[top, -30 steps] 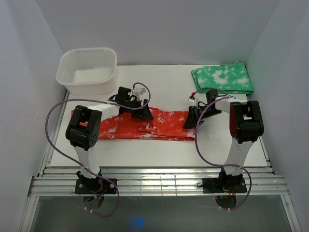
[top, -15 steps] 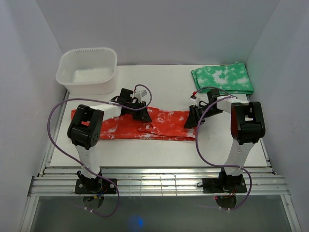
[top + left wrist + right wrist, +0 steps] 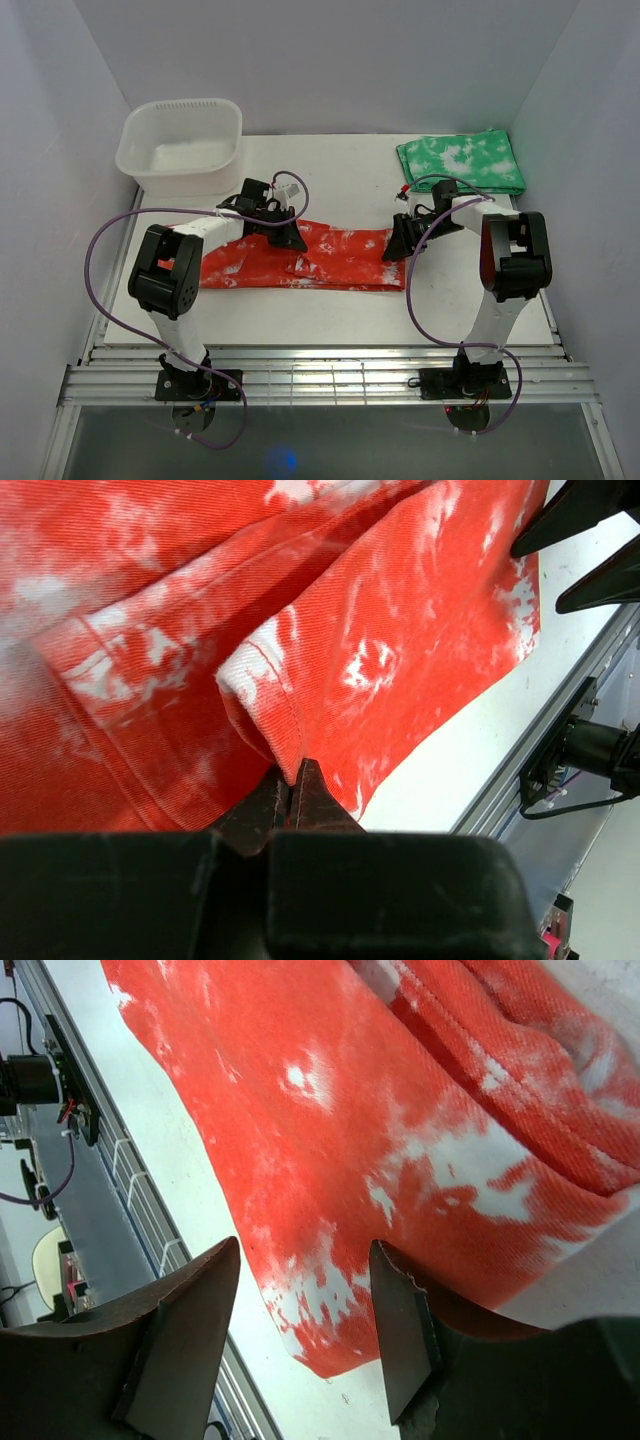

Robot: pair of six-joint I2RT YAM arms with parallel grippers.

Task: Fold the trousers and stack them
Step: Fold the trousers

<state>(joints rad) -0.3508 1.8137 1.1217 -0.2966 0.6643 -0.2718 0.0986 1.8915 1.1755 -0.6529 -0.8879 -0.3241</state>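
Note:
The red-orange trousers (image 3: 340,258) with white blotches lie flat in a long strip across the middle of the white table (image 3: 330,180). My left gripper (image 3: 288,240) sits over their middle, shut on a raised fold at a hem edge (image 3: 290,780). In the left wrist view the cloth (image 3: 400,630) bunches up from the pinch. My right gripper (image 3: 396,248) is at the strip's right end. It stands open just above the cloth's corner (image 3: 330,1110), and its fingertips (image 3: 400,1330) hold nothing.
A folded green cloth with white blotches (image 3: 460,162) lies at the back right. A white plastic basin (image 3: 182,145) stands at the back left. A metal rail (image 3: 330,375) runs along the table's near edge, and white walls close in both sides.
My left gripper has shut on the trousers' fold, and the strip's left end is now mostly hidden behind my left arm. The right gripper's fingers have spread wider.

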